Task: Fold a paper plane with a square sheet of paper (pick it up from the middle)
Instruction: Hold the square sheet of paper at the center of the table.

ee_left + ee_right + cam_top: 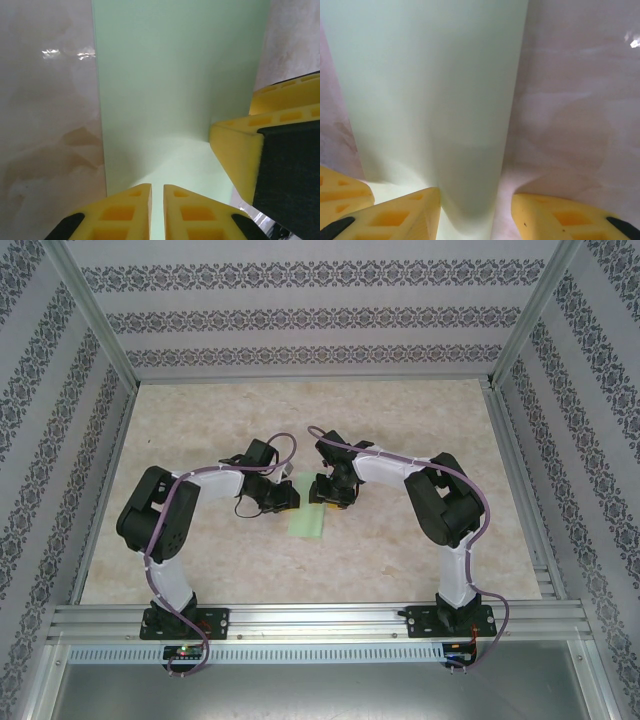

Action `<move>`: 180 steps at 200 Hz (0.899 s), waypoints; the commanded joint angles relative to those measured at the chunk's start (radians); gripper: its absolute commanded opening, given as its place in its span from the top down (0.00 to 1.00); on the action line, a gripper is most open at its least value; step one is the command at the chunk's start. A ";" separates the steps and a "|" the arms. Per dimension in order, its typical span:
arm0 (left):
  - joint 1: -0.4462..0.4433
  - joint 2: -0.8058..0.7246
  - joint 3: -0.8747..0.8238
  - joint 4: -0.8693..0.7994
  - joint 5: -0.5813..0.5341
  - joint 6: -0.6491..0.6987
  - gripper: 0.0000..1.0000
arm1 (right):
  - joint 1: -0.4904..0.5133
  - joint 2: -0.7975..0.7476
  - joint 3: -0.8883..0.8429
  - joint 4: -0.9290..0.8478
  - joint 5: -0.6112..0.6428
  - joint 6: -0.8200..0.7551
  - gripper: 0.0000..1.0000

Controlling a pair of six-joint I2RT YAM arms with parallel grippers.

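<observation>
Pale green and thin, the square sheet of paper (306, 524) lies on the marble-patterned table (200, 440) near its middle, between the two wrists and just on the near side of them. It reads as a narrow strip, apparently doubled over. Its long axis runs near to far, with the far end leaning slightly right. No nose or taper shows, so the strip points neither way yet.

The left gripper (157, 187) has its yellow fingers drawn almost together, leaving a thin slit. The paper lies below that slit, not yet pinched. The right gripper (476, 197) stands about half open. Its fingers straddle the strip's right-hand edge, which curls up between them, and they clamp nothing.

Risks, as judged:
- **Slipping from the pinch:** the left gripper may take only a sliver of paper. A pull could draw the sheet out or tear it.
- **Crooked crease:** if the right jaws close on the rounded curl off-line, the crease may set crooked and the plane would come out lopsided.
- **Sliding on the table:** the surface looks glossy, so the strip may slide rather than fold.
- **Fingers colliding:** the two sets of fingers work very close together and could knock each other.
</observation>
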 commanded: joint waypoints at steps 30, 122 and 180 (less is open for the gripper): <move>-0.006 0.035 0.033 0.023 0.016 -0.013 0.86 | 0.032 0.179 -0.088 -0.011 0.089 -0.024 0.53; -0.012 0.072 0.039 -0.089 -0.088 0.011 0.90 | 0.034 0.107 -0.092 0.013 0.072 -0.004 0.53; -0.015 0.113 0.034 -0.134 -0.149 0.013 0.92 | 0.014 -0.167 -0.141 0.122 0.064 0.060 0.47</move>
